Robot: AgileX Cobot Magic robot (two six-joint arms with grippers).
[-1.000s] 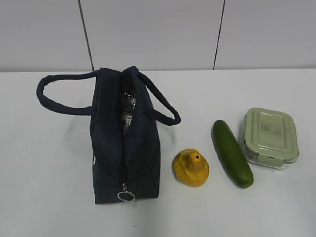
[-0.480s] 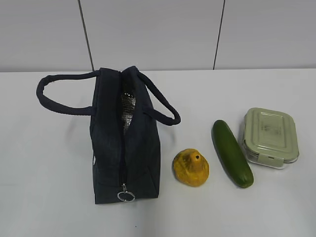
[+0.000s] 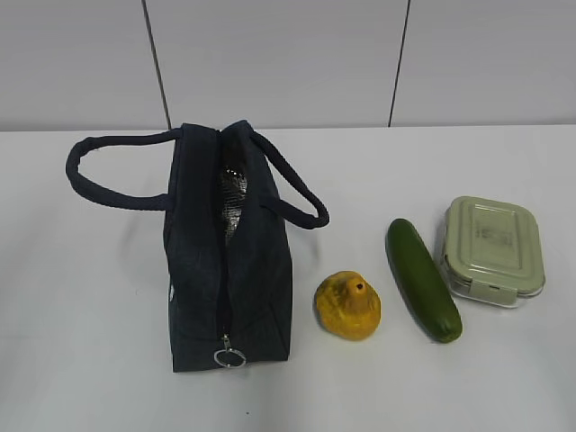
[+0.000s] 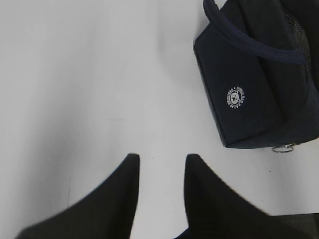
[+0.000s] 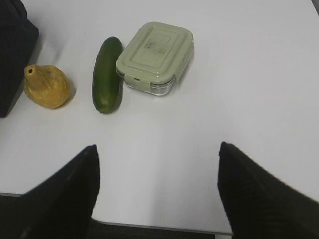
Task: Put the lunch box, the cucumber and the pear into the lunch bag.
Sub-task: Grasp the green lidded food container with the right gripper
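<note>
The exterior view is showing no arm at all, only the white table [image 3: 81,360] with the four things lying on it: the navy lunch bag [image 3: 227,261] is sitting at left with its zipper partly undone, so that a strip of silver foil lining [image 3: 233,200] is showing at the far end, and its metal ring pull [image 3: 229,357] is hanging at the near end. Its two loop handles [image 3: 103,175] are flopping out to either side. Right of the bag, apart from it, the yellow-orange pear [image 3: 347,306] is resting near the front, then the dark green cucumber [image 3: 422,279] is lying lengthwise, and just beside it on the far right the lunch box [image 3: 493,249] is sitting with its sage-green lid clipped on. The left wrist view is adding what the exterior cannot show: the small round white logo [image 4: 236,96] on the bag's side panel, and the left gripper [image 4: 160,164] hovering above bare table, well to the side of the bag, its fingers parted and holding nothing. The right wrist view is looking down on the pear, cucumber and lunch box in a row, with the right gripper [image 5: 158,154] hanging over the near table edge, its fingers spread wide and empty, well apart from all three.
</note>
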